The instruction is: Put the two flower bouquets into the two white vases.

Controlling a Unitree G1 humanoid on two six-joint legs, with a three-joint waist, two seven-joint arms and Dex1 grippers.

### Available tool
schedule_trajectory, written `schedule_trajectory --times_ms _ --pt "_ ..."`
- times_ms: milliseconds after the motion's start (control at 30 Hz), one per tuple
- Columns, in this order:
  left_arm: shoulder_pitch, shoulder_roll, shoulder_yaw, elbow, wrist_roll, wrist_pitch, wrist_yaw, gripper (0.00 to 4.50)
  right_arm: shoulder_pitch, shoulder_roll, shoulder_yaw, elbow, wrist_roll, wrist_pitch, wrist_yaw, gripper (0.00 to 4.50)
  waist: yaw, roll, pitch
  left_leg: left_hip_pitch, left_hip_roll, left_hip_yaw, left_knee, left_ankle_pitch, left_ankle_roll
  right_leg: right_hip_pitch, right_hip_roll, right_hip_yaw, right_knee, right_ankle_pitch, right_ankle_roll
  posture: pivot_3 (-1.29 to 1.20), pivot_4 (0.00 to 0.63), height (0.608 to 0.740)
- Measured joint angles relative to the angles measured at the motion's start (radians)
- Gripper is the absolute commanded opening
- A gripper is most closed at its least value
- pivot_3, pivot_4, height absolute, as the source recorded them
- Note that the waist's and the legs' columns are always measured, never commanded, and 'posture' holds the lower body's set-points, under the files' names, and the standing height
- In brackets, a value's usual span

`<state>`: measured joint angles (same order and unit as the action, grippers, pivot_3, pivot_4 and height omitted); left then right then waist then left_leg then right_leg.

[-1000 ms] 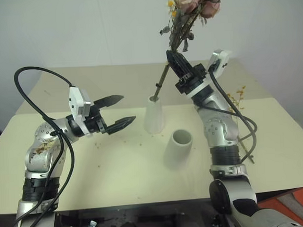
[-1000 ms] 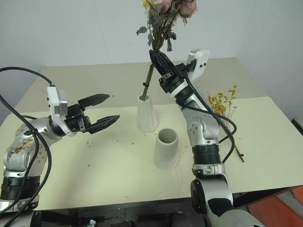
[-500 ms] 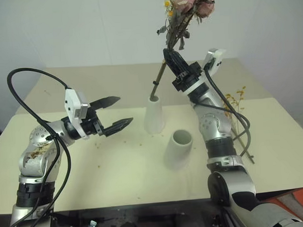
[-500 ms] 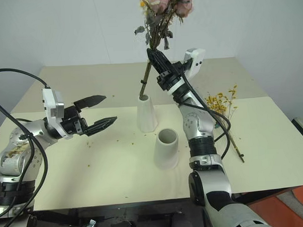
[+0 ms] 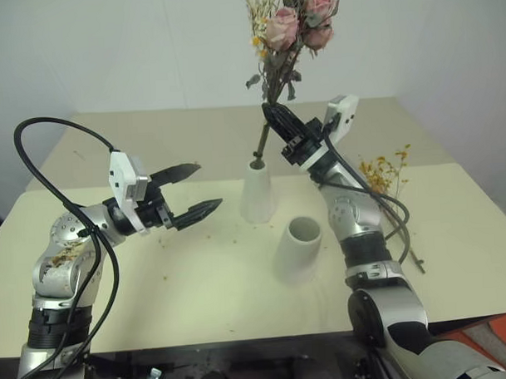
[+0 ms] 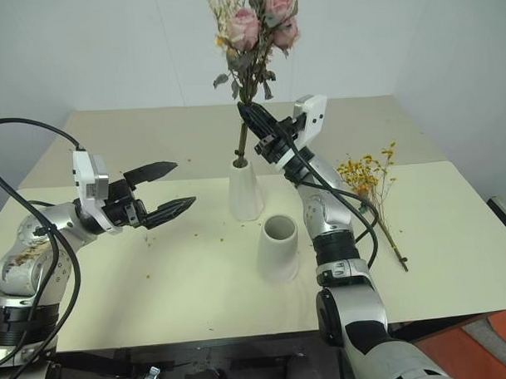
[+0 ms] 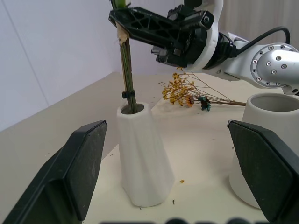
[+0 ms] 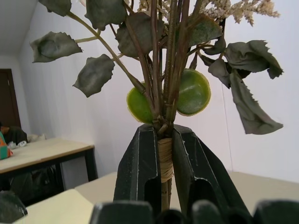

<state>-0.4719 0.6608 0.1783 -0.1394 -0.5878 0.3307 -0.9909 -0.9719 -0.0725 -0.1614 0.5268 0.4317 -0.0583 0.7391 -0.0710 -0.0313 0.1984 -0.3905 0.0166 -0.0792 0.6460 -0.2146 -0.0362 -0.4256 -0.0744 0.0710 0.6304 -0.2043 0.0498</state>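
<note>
Right gripper [image 5: 274, 115] clamped on the rose bouquet [image 5: 288, 38], fingers [image 8: 140, 168] pinched tight against the tan-wrapped part of the stems. Stems running straight up between the two pads, leaves and pink blooms fanning out above the fingertips, bare stalks hanging below. Bouquet near upright, leaning slightly. Lower stem ends set into the narrow mouth of the tall vase [image 5: 257, 192], as seen from the left wrist, with the grip well above the rim.

Left gripper [image 5: 207, 189] held off to the left of the tall vase, fingers [image 7: 79, 168] spread wide, nothing between them. From that wrist, tall vase standing between the two open fingers but farther out, not touched; short vase [image 7: 268, 140] partly behind the other finger.

Short vase [image 5: 298, 250] upright on the table [image 5: 198, 283], nearer the robot than the tall one and a bit to its right, broad mouth open. Two vases near each other, not touching.

Yellow bouquet [image 5: 385, 175] lying flat on the table to the right of the right arm, blossoms toward the far side, thin brown stems trailing toward the near edge. Well apart from both grippers.

Small flecks [image 5: 213, 237] scattered on the table near the vases.
</note>
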Motion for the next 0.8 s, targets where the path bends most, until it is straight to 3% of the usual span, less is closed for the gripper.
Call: schedule_trajectory --times_ms 500,800 --pt "0.008 0.0 0.0 0.0 0.001 0.0 0.019 4.5 0.022 -0.001 0.033 0.099 -0.069 -0.087 0.023 0.21 -0.001 0.0 0.0 0.0 0.0 0.0 0.0 0.0 0.0 0.0 0.0 0.0 0.0 0.0 0.0 0.0 0.15 0.74" --pt "0.008 0.0 0.0 0.0 0.001 -0.004 0.03 4.5 0.022 -0.004 0.036 0.121 -0.077 -0.117 0.049 3.22 -0.001 0.0 0.0 0.0 0.0 0.0 0.0 0.0 0.0 0.0 0.0 0.0 0.0 0.0 0.0 0.0 0.15 0.74"
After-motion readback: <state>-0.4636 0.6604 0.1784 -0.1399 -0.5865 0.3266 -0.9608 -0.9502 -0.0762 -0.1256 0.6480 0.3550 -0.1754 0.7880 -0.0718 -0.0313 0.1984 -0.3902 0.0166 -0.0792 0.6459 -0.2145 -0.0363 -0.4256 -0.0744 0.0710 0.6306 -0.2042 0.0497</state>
